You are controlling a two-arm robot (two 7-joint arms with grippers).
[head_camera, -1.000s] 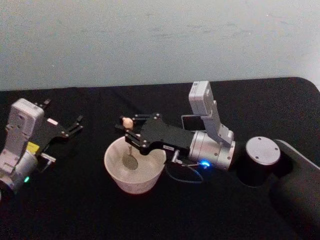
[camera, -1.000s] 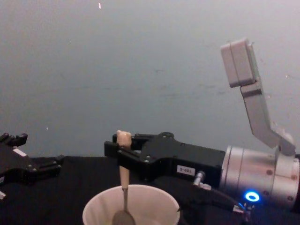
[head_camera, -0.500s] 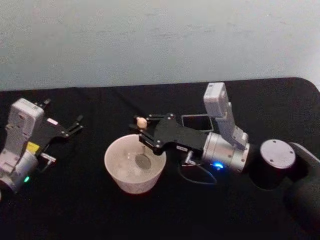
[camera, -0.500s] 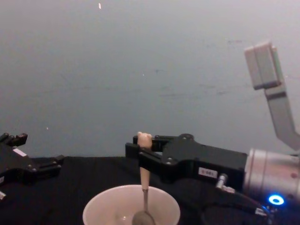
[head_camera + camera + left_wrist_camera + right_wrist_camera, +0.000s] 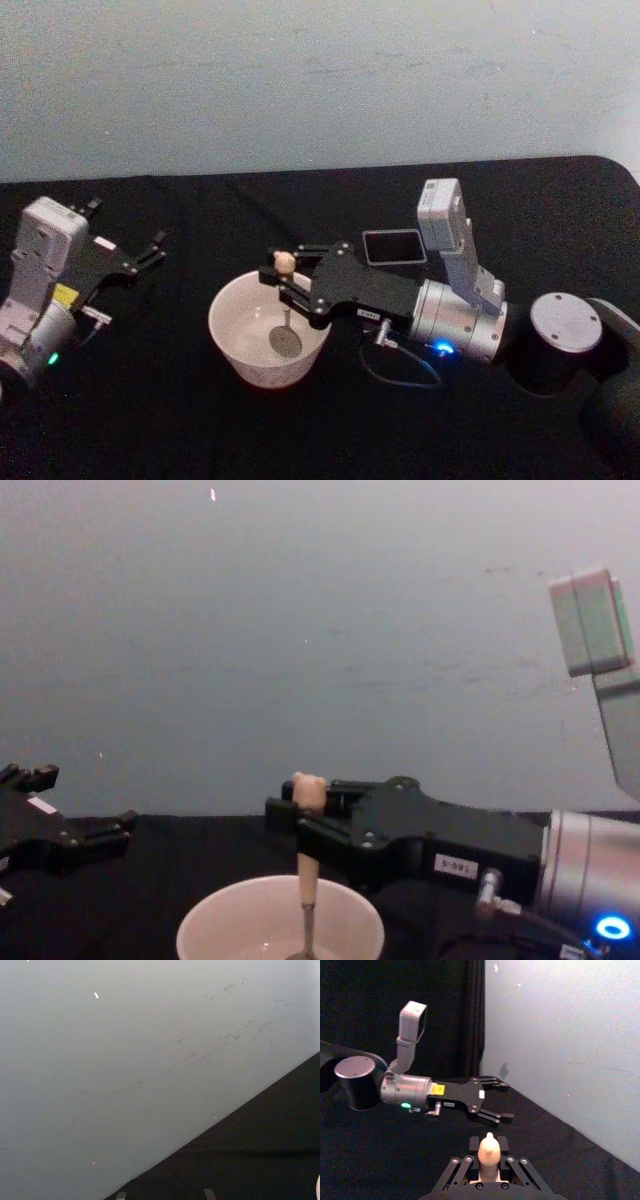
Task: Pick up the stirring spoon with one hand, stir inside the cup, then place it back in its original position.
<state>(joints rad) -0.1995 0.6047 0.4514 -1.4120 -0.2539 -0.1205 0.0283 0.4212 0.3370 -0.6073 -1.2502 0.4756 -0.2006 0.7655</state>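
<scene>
The right hand (image 5: 284, 278) was clamped on the spoon (image 5: 286, 338) by its peach handle, holding it upright with the metal bowl down inside the cup (image 5: 225, 312), likely for stirring, while the left hand (image 5: 152, 252) lay idle well left of the cup, fingers (image 5: 157, 241) apart

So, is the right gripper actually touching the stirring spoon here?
Touching. The chest view shows the right gripper clamped on the stirring spoon at its peach handle, just under the bear head, holding it upright in the cup.
</scene>
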